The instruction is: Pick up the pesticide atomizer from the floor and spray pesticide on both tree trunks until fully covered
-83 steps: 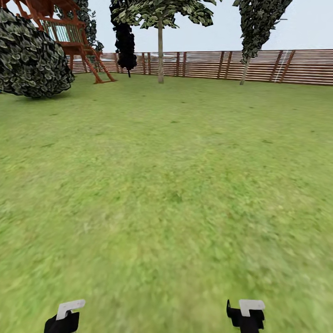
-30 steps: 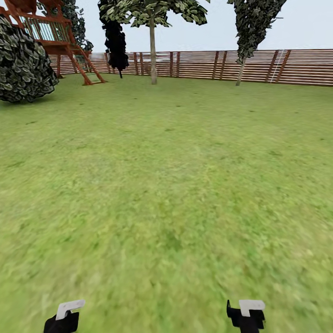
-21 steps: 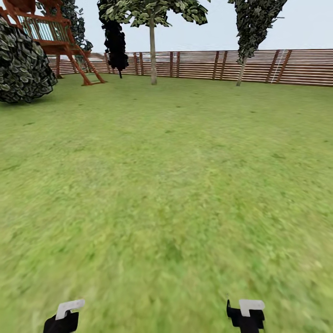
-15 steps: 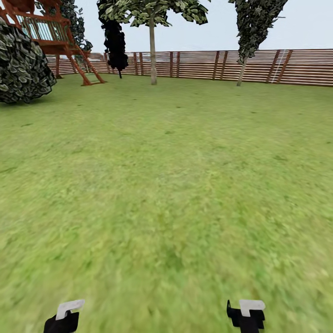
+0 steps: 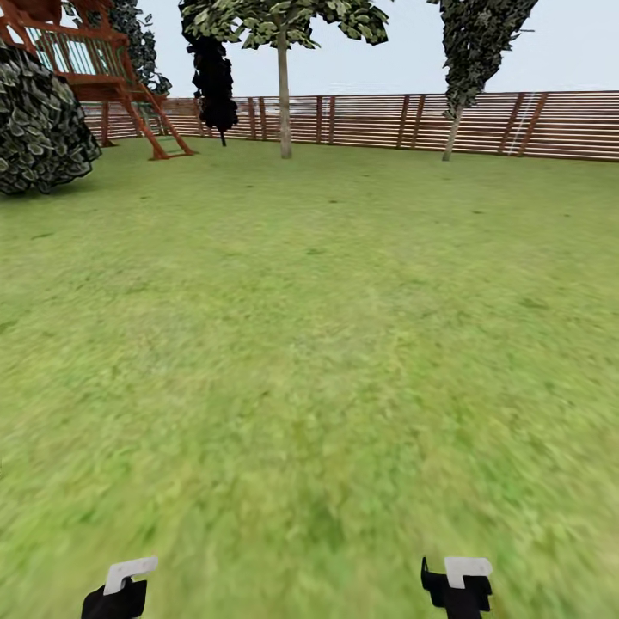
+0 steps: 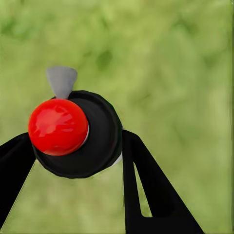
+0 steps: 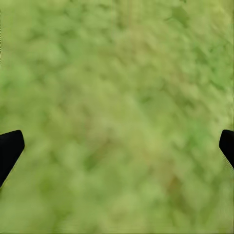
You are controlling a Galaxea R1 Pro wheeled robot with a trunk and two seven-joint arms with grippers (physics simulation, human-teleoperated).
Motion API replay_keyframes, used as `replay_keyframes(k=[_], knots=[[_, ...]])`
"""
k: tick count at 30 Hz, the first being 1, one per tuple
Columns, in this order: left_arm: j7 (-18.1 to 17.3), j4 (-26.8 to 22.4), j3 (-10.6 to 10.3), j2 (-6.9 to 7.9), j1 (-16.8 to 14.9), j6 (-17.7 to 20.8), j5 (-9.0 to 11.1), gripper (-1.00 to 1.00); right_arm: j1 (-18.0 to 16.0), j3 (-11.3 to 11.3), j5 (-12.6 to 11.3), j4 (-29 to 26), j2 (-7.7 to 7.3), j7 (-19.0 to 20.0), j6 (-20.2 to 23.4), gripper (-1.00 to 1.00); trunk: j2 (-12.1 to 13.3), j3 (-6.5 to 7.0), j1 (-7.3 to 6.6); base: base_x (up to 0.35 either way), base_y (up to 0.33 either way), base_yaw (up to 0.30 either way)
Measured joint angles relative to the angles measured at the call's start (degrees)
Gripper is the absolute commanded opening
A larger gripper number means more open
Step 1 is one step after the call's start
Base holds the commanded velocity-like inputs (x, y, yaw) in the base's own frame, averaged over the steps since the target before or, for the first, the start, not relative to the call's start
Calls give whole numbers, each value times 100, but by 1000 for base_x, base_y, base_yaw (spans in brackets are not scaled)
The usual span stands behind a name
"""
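The pesticide atomizer (image 6: 78,134) sits between the two dark fingers of the left end effector (image 6: 78,161), at the centre-left of the left wrist view: a round black body with a glossy red button on top and a small grey nozzle poking out past it. The fingers close against its sides, so it is already held rather than lying on the lawn. It looks like a small, rigid, light thing; the smooth round body could turn or slip in a pinch, so the flanks below the red button seem the right place to grip, leaving nozzle and button free.

The right end effector (image 7: 117,146) holds nothing, its finger tips far apart at the frame's two side edges over blurred grass.

In the head view both end effectors hang at the bottom edge. Beyond stretches the lawn (image 5: 327,344). Two bare-trunked trees (image 5: 283,94) stand at the upper centre and upper right (image 5: 451,129) before the slatted fence (image 5: 378,120). A round bush (image 5: 39,129) and a red-brown wooden play structure (image 5: 103,77) fill the upper left.
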Motion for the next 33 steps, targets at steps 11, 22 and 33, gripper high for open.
replay_keyframes(k=[11,22,33], knots=[[0,0,0,0,0,0,0,-100,0,-1,-6,0,0,0,0,100,0,0,0,339,0,230],[0,0,0,0,0,0,0,-100,0,-1,-4,0,0,0,0,100,0,0,0,339,0,6],[0,0,0,0,0,0,0,-100,0,-1,-6,0,0,0,0,100,0,0,0,339,0,0]])
